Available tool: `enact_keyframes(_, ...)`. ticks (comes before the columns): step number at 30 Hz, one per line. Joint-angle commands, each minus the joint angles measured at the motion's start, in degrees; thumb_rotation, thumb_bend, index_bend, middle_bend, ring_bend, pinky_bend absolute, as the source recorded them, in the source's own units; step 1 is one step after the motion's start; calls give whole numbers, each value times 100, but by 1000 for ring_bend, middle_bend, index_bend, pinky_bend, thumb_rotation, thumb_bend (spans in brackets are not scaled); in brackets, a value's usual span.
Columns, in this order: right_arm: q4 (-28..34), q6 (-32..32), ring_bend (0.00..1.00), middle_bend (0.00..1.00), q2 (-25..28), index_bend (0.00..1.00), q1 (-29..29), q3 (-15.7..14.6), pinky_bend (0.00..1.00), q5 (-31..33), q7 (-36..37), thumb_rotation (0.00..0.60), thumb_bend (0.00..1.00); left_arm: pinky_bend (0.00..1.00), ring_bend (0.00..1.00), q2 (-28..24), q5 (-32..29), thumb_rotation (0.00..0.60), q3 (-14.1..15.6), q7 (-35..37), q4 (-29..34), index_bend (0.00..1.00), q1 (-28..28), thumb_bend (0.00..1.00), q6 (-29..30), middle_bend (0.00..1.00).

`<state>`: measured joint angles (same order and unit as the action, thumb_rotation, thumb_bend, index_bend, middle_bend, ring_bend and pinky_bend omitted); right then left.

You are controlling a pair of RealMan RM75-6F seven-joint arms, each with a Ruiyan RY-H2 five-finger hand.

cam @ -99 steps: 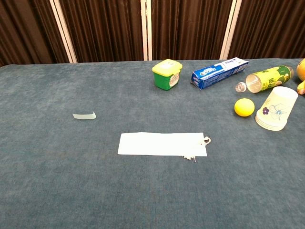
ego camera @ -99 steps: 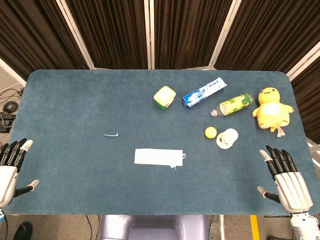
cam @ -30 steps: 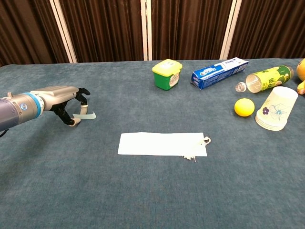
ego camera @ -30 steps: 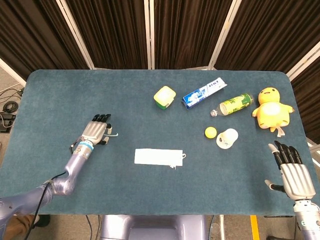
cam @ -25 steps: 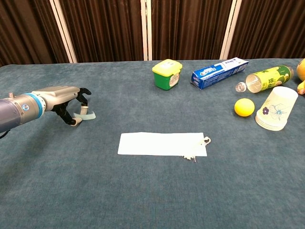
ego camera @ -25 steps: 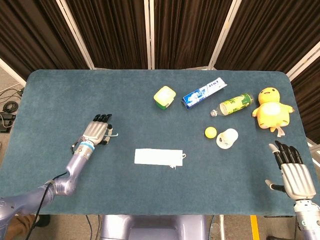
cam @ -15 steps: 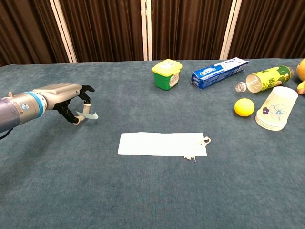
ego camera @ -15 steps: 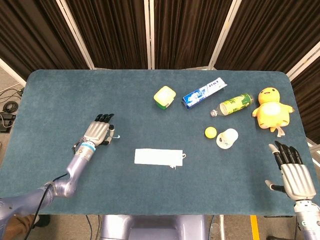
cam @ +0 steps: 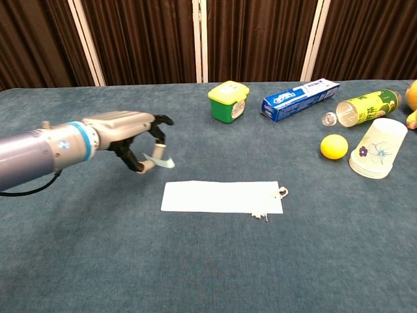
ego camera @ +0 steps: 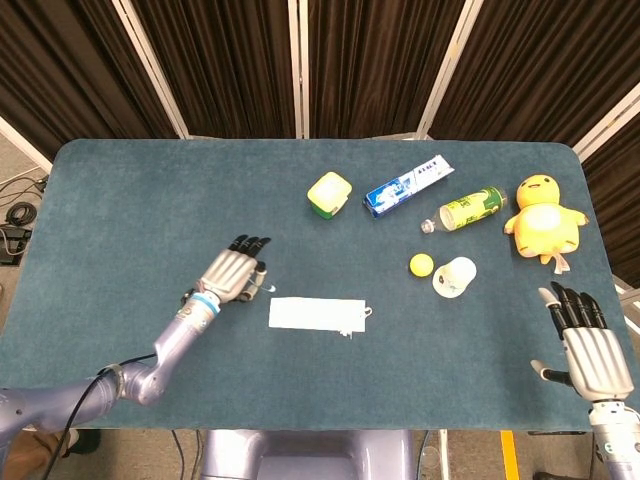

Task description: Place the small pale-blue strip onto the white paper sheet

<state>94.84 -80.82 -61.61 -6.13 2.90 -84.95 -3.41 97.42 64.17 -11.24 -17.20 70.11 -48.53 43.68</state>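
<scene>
My left hand (ego camera: 234, 273) (cam: 133, 140) pinches the small pale-blue strip (cam: 159, 161) between thumb and a finger, a little above the cloth. It hovers just left of the white paper sheet (ego camera: 315, 315) (cam: 221, 197), close to its far-left corner. In the head view the strip is nearly hidden under the hand. My right hand (ego camera: 588, 349) hovers above the table's front right edge, palm down, fingers spread, holding nothing; the chest view does not show it.
At the back right lie a green-yellow tub (ego camera: 329, 193), a blue toothpaste box (ego camera: 407, 186), a green bottle (ego camera: 472, 208), a yellow ball (ego camera: 421, 265), a paper cup (ego camera: 455, 277) and a yellow plush chick (ego camera: 543, 220). Blue cloth covers the table (ego camera: 130, 190).
My left hand has lifted the strip off the cloth and carried it right, from the table's left part to just beside the paper sheet. The right hand stays put.
</scene>
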Motion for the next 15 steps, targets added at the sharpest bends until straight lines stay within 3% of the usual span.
enact_keyframes(1, -6, 2, 0, 0, 5, 36, 2, 5, 0, 15, 9, 600, 0, 0, 0, 131, -61, 600, -9, -185, 76, 635, -158, 475, -91, 0)
enact_keyframes(15, -52, 40, 0, 0, 33, 40, -1, 29, 0, 97, 117, 600, 0, 0, 0, 886, -682, 600, -85, -1017, -256, 629, -722, 475, -193, 0)
